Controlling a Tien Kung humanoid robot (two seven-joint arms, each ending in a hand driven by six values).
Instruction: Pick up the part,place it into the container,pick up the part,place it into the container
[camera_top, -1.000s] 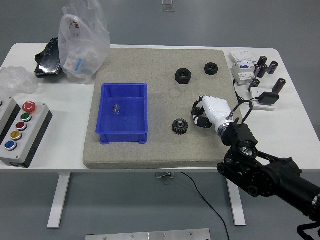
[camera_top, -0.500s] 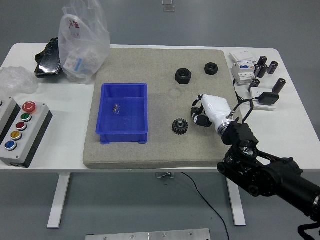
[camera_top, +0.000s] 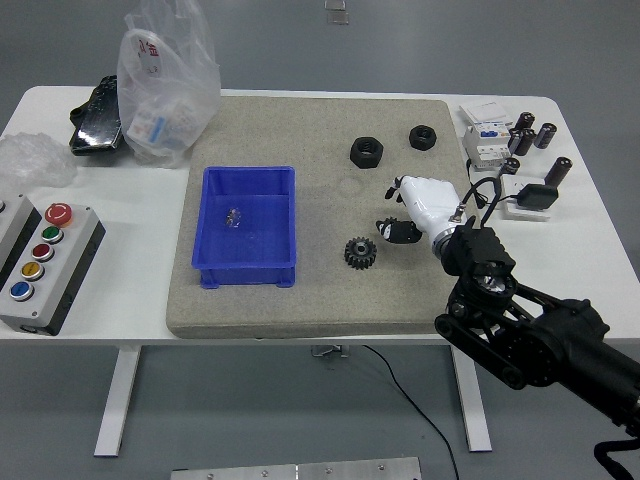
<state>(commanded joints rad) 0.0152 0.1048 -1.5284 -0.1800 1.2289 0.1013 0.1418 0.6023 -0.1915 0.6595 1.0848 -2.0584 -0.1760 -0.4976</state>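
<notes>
Your right hand (camera_top: 408, 213) hovers over the mat (camera_top: 320, 290) with fingers loosely curled and holding nothing, just right of the gear (camera_top: 359, 252), which lies on the mat between the hand and the blue bin (camera_top: 249, 270), with two nuts (camera_top: 367, 152) farther back.
</notes>
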